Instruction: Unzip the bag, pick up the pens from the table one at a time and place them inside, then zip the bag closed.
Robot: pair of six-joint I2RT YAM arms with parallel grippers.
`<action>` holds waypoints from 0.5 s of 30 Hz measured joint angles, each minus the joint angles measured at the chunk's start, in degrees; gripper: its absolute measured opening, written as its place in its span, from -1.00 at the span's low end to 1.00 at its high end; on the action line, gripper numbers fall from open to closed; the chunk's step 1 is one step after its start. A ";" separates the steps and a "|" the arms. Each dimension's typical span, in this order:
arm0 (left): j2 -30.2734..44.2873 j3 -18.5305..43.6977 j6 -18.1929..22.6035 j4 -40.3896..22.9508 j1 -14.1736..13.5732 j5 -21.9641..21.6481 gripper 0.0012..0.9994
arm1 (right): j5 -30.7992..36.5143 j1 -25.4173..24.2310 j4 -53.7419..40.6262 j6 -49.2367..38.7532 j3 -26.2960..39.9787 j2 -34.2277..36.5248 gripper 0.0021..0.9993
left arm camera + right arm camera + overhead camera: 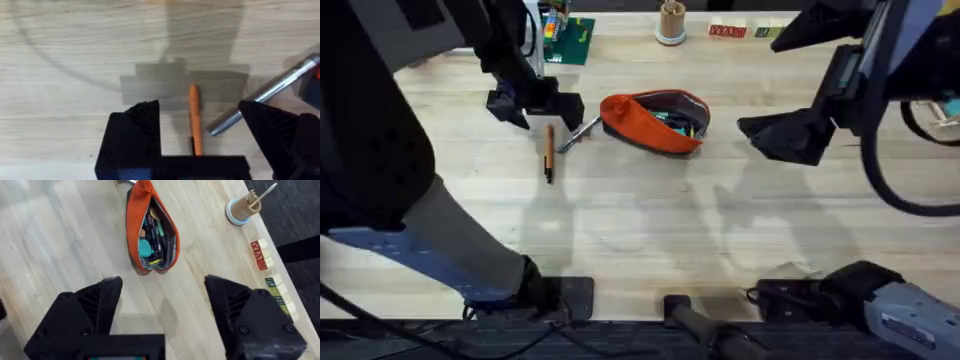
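The bag (655, 121) is lying unzipped in the upper middle of the overhead frame, its mouth gaping and several items already being held inside, so the pen-collecting step is judged to be in hand. The orange pen (549, 151) is lying upright in the frame to the left of the bag, and the silvery pen (579, 133) is lying slanted between it and the bag, its far end close to the orange fabric. The left gripper (533, 104) is being held in the upper left, directly above the orange pen's upper end; in the left wrist view its fingers are spread wide, with the orange pen (195, 120) lying between them on the table (75, 75) and the silvery pen (265, 95) crossing near one finger. The right gripper (162, 310) is being held apart from the bag (152, 227), fingers spread, nothing pinched. A descent straight onto the orange pen is called for next, with care that the silvery pen is not being caught as well.
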 joint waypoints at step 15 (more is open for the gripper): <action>-1.27 -4.45 -0.09 3.25 0.11 -0.57 0.74 | 0.15 0.00 0.04 0.00 0.00 0.00 1.00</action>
